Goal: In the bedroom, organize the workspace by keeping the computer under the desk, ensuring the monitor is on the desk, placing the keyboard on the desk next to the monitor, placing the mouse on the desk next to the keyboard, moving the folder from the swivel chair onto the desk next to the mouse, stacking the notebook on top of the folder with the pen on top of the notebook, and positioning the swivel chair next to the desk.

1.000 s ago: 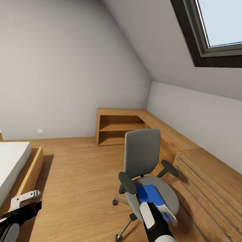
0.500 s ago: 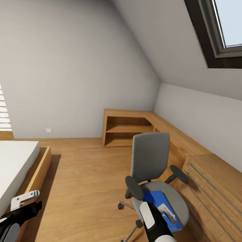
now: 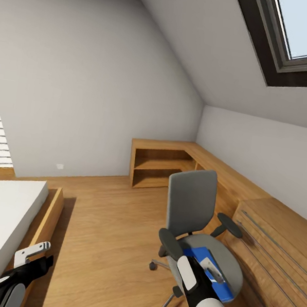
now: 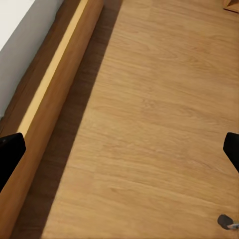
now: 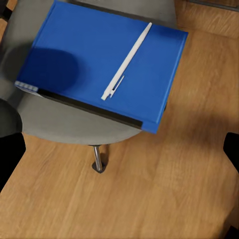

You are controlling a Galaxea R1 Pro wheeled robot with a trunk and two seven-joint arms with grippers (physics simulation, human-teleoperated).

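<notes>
The right end effector (image 3: 211, 269) is held above the swivel chair (image 3: 198, 219), its fingers spread wide apart with nothing between them, as the dark fingertips at the two sides of the right wrist view suggest; directly below it the folder (image 5: 104, 59) is seen lying flat on the grey seat, one corner overhanging the seat edge, with a white pen (image 5: 127, 61) resting diagonally on its cover; no contact with either is made. The left end effector (image 3: 33, 252) is held low beside the bed (image 3: 1, 214), likewise spread and empty, above bare plank floor (image 4: 149, 124). The step in hand is judged to be the approach to the folder; a descent and a grip at the overhanging corner would be called for next, and the loose pen may slide off if the folder is tilted. The pen is resolved clearly in the right wrist view, while in the head view the arm partly covers the folder; the chair's back, armrests and the wooden cabinets (image 3: 270, 225) behind are given by the head view.
</notes>
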